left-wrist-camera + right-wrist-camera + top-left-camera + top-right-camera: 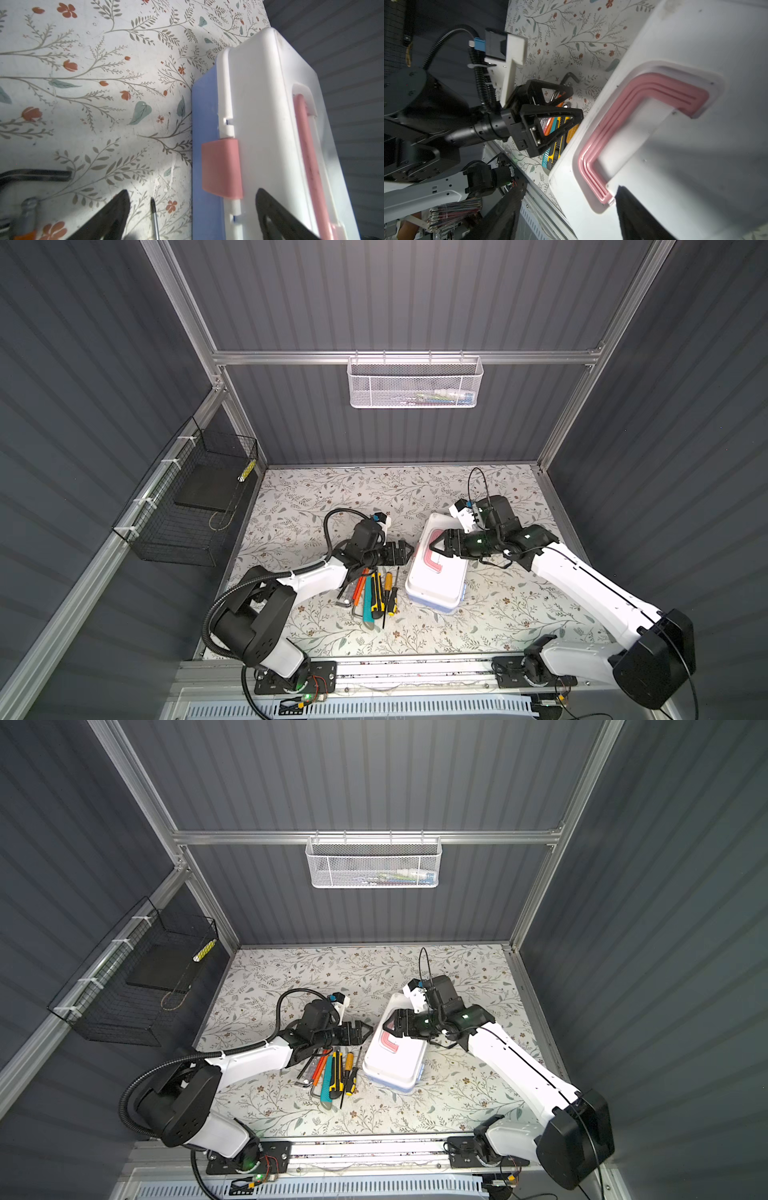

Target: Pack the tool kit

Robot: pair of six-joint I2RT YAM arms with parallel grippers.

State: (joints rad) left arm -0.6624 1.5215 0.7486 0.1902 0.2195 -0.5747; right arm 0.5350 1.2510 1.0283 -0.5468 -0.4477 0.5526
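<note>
On the floral counter [332, 497], the tool kit box [436, 576] sits with its lid down and pink latch [221, 168] flat, while the loose tools [374, 593], knives, screwdrivers and a hex key, lie just beside it. My left pincer [410, 551] gapes wide and empty at the latch side; my right pincer [436, 546], parted, hovers over the pink handle [664, 87] holding nothing. By my reckoning nothing is packed: opening, loading and closing all remain.

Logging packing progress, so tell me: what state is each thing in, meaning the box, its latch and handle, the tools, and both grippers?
tool box: shut, flat on the table.
pink latch: down against the box's side.
pink handle: folded flat in its recess.
hand tools: loose beside the box, unpacked.
left gripper: open, facing the latch.
right gripper: open, over the box.
</note>
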